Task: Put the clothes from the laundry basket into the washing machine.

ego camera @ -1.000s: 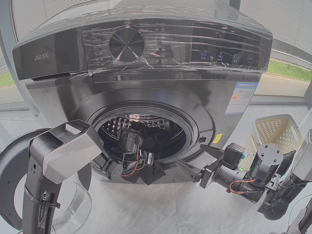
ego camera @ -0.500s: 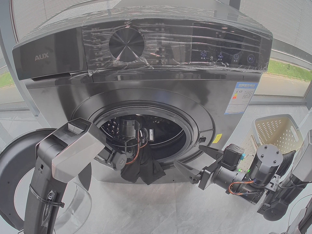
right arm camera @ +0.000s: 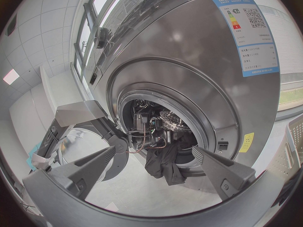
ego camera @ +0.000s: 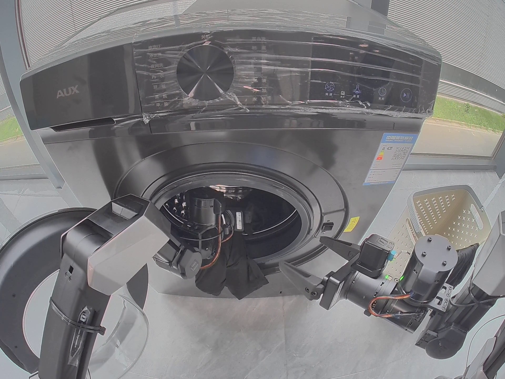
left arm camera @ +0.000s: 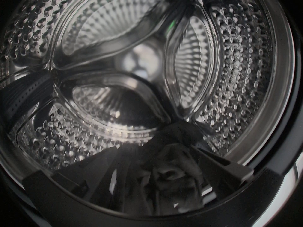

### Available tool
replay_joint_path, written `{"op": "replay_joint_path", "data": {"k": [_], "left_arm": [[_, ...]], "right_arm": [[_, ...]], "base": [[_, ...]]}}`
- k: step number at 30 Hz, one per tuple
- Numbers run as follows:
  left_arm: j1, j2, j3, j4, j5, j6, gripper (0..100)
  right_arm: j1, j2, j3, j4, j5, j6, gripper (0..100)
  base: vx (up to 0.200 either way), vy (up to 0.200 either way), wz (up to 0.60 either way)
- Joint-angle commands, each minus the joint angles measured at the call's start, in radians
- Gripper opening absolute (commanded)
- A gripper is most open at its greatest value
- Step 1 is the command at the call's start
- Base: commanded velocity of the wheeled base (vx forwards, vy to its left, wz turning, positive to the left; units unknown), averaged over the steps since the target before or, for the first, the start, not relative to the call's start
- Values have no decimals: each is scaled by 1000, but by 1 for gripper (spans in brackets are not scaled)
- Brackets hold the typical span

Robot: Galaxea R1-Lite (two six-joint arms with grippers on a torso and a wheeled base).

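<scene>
Since a second ago my left arm has lifted its wrist higher into the mouth of the washing machine [ego camera: 263, 148], and more of the black garment [ego camera: 236, 275] hanging outside now shows. Over the last half second little has shifted.

That garment lies across the bottom lip of the opening, part bunched just inside the drum [left arm camera: 142, 57] and part drooping down the front panel toward the floor. My left gripper [left arm camera: 154, 152] sits inside the opening over the bunched part. Its fingers [left arm camera: 221, 169] look spread wide on either side of the cloth rather than pinching it, though it is dark in there. The rest of the drum looks like bare metal.

The door [ego camera: 21, 269] stands swung open on the left. My right gripper [ego camera: 301, 252] hangs in front of the machine, low and to the right of the opening, fingers wide and holding nothing. The laundry basket [ego camera: 447, 206] stands beside the machine on the right, and black cloth shows at it, partly behind my right arm.

I judge the job not nearly done: this one piece needs pushing fully inside, and the black cloth at the basket still has to go in.
</scene>
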Motion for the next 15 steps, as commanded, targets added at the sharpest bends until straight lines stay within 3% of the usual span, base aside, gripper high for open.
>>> {"op": "replay_joint_path", "data": {"k": [1, 6, 15], "left_arm": [[-20, -113, 174, 58, -37, 14, 100], [-37, -151, 264, 112, -49, 35, 100], [-23, -102, 283, 127, -46, 52, 100]], "right_arm": [[1, 2, 1, -1, 0, 0, 100], [1, 4, 1, -1, 0, 0, 100], [2, 2, 1, -1, 0, 0, 100]], "base": [[0, 0, 0], [0, 0, 0], [0, 0, 0]]}}
